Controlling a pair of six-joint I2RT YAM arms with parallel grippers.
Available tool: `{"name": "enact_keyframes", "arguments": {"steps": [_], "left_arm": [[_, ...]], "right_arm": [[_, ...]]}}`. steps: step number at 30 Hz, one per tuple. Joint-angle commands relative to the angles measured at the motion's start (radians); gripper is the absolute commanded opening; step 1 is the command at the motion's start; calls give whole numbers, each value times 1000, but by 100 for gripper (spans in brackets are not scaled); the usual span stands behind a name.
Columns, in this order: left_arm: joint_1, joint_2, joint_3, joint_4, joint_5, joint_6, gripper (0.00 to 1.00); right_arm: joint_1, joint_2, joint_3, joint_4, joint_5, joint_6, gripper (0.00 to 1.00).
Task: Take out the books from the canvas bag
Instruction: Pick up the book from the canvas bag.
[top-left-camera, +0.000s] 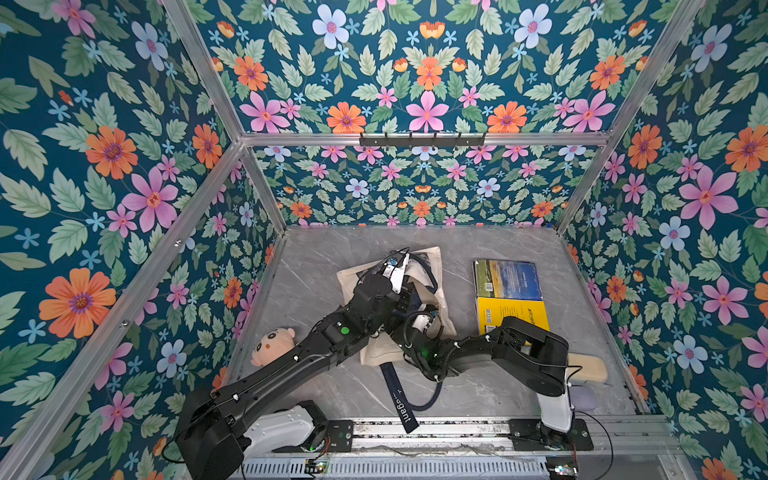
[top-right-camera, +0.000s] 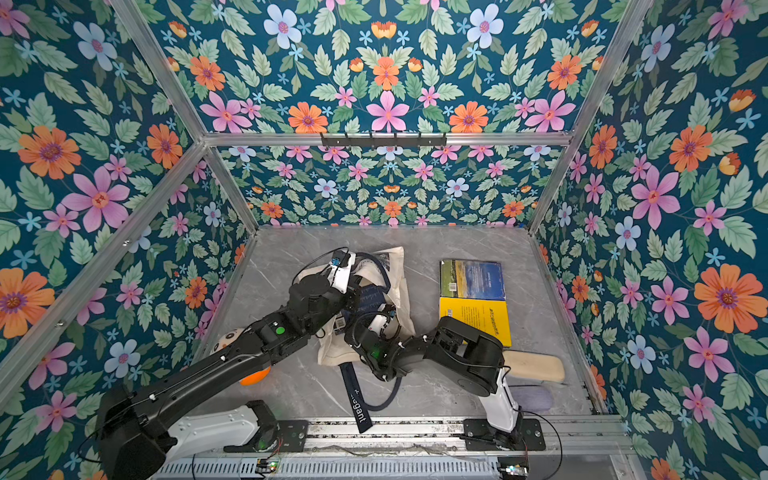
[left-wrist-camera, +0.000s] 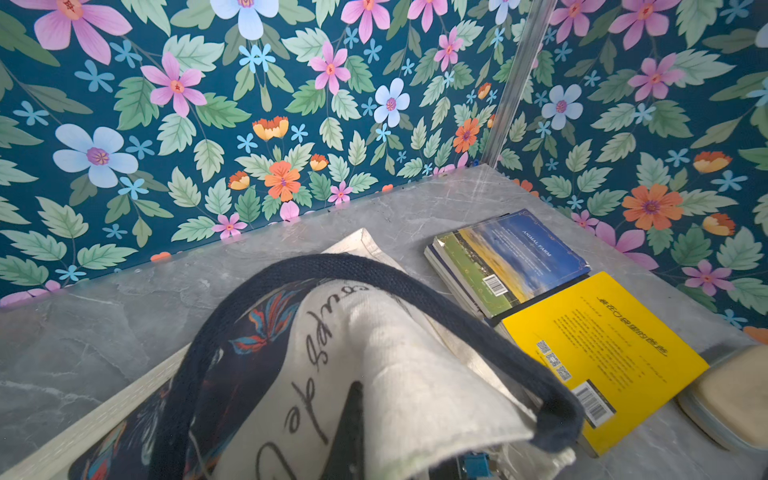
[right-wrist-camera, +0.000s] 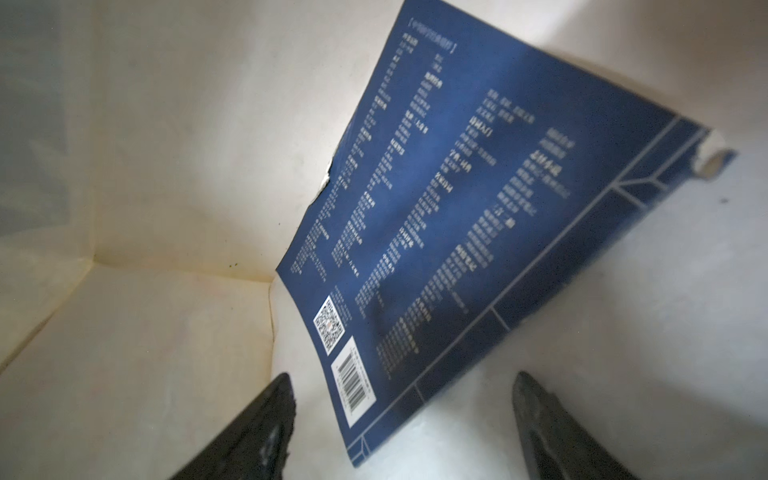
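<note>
The cream canvas bag (top-left-camera: 430, 259) lies on its side mid-table, with its navy strap (top-left-camera: 401, 405) trailing toward the front. My left gripper (top-left-camera: 403, 268) is shut on the bag's upper edge and holds it up; in the left wrist view the fabric (left-wrist-camera: 395, 353) drapes over one black finger (left-wrist-camera: 353, 428). My right gripper (right-wrist-camera: 401, 378) is inside the bag and open, its fingers (right-wrist-camera: 274, 415) on either side of the near corner of a dark blue book (right-wrist-camera: 478, 216), not touching it. Two books lie outside to the right: a landscape one (top-left-camera: 507, 279) and a yellow one (top-left-camera: 513, 313).
A pink plush doll (top-left-camera: 272, 345) sits at the left under my left arm, with an orange ball (top-right-camera: 254, 376) beside it. A cream oblong pad (top-left-camera: 586, 368) and a pale purple thing (top-left-camera: 582, 399) lie front right. Floral walls close three sides; the arms' rail (top-left-camera: 415, 428) runs along the front.
</note>
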Motion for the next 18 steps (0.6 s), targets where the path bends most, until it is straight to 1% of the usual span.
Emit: {"name": "enact_keyframes", "arguments": {"steps": [1, 5, 8, 12, 14, 16, 18], "left_arm": [[-6, -26, -10, 108, 42, 16, 0], [-11, -57, -25, 125, 59, 23, 0], [-14, -65, -31, 130, 84, 27, 0], [-20, -89, -49, 155, 81, 37, 0], [-22, -105, -57, 167, 61, 44, 0], [-22, -119, -62, 173, 49, 46, 0], [-22, -126, -72, 186, 47, 47, 0]], "right_arm": [[-3, 25, 8, 37, 27, -35, 79], [-30, 44, 13, 121, -2, -68, 77], [-53, 52, -10, 224, -31, -86, 76], [-55, 69, -35, 403, -59, -197, 74], [-56, 88, -48, 488, -73, -219, 74], [-49, 96, -71, 568, -57, -253, 70], [-33, 89, -76, 624, -27, -354, 70]]}}
